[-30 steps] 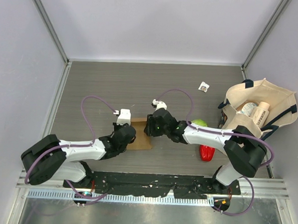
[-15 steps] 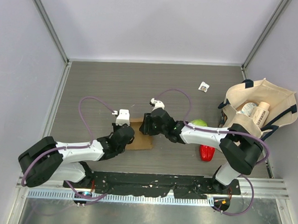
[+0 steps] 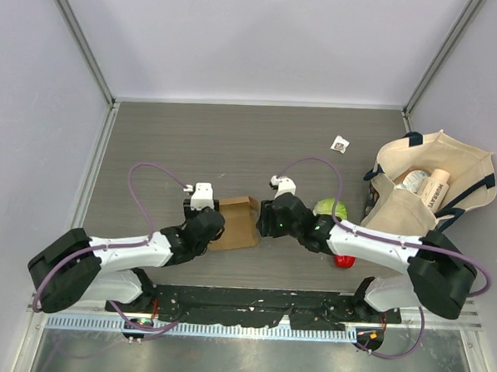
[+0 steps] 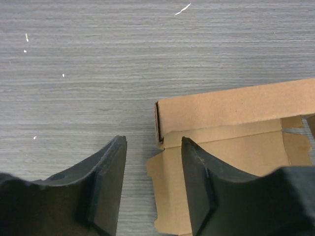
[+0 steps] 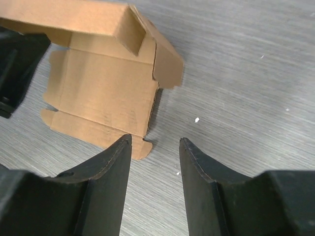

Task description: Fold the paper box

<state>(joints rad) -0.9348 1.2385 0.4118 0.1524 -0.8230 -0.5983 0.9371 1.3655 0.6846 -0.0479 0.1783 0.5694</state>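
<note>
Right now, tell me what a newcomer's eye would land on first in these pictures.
The half-folded brown kraft cardboard paper box lies at the centre, one wall raised. The open left gripper and open right gripper flank it, holding nothing. A cream fabric tote bag with dark handles sits at the far right.

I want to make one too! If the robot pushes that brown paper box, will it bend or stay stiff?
It probably bends easily: the paper box is thin cardboard with creases, and one side stands up along a fold. It looks light and mostly flat, so a push likely slides it across the table. The loose flaps may flop when lifted.
</note>
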